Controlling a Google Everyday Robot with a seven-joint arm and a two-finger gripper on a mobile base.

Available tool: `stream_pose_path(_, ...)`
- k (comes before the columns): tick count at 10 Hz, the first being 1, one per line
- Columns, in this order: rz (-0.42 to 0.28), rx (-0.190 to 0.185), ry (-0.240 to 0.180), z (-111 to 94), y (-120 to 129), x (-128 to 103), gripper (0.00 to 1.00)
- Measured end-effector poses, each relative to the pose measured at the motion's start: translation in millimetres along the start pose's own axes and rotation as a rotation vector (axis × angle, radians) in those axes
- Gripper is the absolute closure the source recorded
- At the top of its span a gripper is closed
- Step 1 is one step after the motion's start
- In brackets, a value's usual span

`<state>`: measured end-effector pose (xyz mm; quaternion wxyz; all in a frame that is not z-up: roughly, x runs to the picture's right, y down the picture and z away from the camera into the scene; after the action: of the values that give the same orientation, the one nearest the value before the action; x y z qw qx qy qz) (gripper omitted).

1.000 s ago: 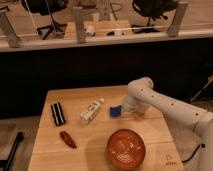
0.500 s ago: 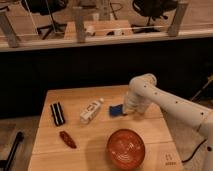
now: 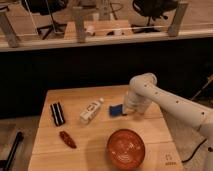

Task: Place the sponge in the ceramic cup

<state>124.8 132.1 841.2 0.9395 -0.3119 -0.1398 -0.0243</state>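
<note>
Robot's hand (image 3: pixel 126 110) hangs low near the bench's (image 3: pixel 90 145) right edge, right against the blue sponge (image 3: pixel 115 110), likely placed for a pick. Whether it's clamped, I cannot tell. No ceramic cup stands out beside the pale arm (image 3: pixel 170 102).

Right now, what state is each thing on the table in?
sponge: lying on the table, next to the gripper
gripper: down low, at the sponge's edge
white bottle: lying on its side
orange bowl: upright, open side up
</note>
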Motion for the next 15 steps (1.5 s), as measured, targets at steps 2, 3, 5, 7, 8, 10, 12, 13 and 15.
stream_pose_path(2, -0.001, -0.004, -0.004, -0.8, 1.6, -0.4, 0.94)
stream_pose_path(3, -0.003, -0.005, -0.006, -1.2, 1.9, -2.9, 0.94)
stream_pose_path(5, 0.002, -0.002, -0.014, -4.0, 3.2, -1.2, 0.86)
stream_pose_path(7, 0.003, -0.003, -0.020, -5.8, 4.6, -0.7, 0.73)
stream_pose_path(8, 0.003, -0.004, -0.023, -6.8, 5.3, -1.3, 0.72)
stream_pose_path(10, 0.008, -0.001, -0.031, -8.4, 6.1, -1.0, 0.72)
stream_pose_path(12, 0.010, -0.001, -0.037, -10.6, 7.8, -0.1, 0.79)
stream_pose_path(13, 0.011, 0.000, -0.041, -11.0, 8.1, -0.4, 0.79)
stream_pose_path(15, 0.017, 0.003, -0.050, -9.6, 8.8, 0.2, 0.62)
